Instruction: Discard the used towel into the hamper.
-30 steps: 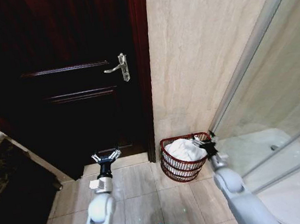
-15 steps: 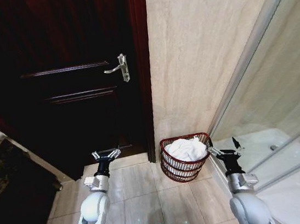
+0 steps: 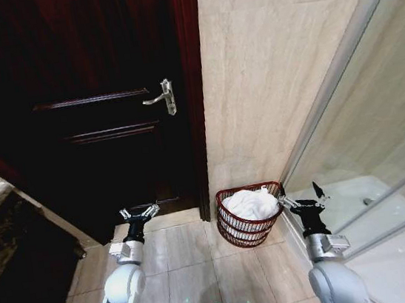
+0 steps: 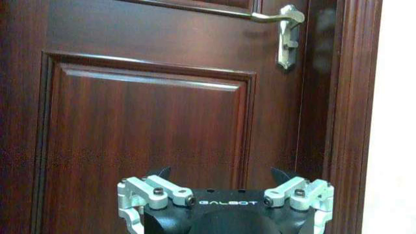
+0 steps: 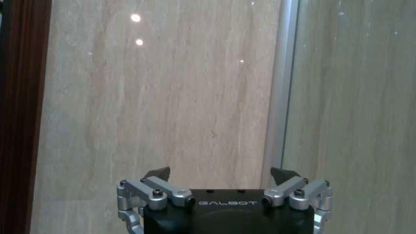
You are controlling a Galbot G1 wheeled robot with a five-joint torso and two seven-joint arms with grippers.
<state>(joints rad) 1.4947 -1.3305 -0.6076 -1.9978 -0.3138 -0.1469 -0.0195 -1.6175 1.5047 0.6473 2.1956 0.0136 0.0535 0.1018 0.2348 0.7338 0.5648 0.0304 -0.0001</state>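
Observation:
The hamper (image 3: pixel 251 229), a small round reddish-brown ribbed basket, stands on the tiled floor against the beige wall beside the door frame. A white towel (image 3: pixel 251 203) lies bunched inside it, rising above the rim. My right gripper (image 3: pixel 301 200) is open and holds nothing, just right of the hamper and clear of it; in the right wrist view this gripper (image 5: pixel 221 173) faces the beige wall. My left gripper (image 3: pixel 139 212) is open and holds nothing, low in front of the dark door, well left of the hamper; the left wrist view has it (image 4: pixel 221 173) pointing at the door panel.
A dark wooden door (image 3: pixel 102 127) with a silver lever handle (image 3: pixel 165 95) fills the left. A glass shower partition with a metal frame (image 3: pixel 341 73) runs along the right, close to my right arm. A dark-fronted counter stands at the far left. Bare tiles (image 3: pixel 193 250) lie before the hamper.
My right gripper has left the hamper's rim and moved up and to the right; the towel stays in the hamper. The head view has shifted slightly. My left arm has barely moved.

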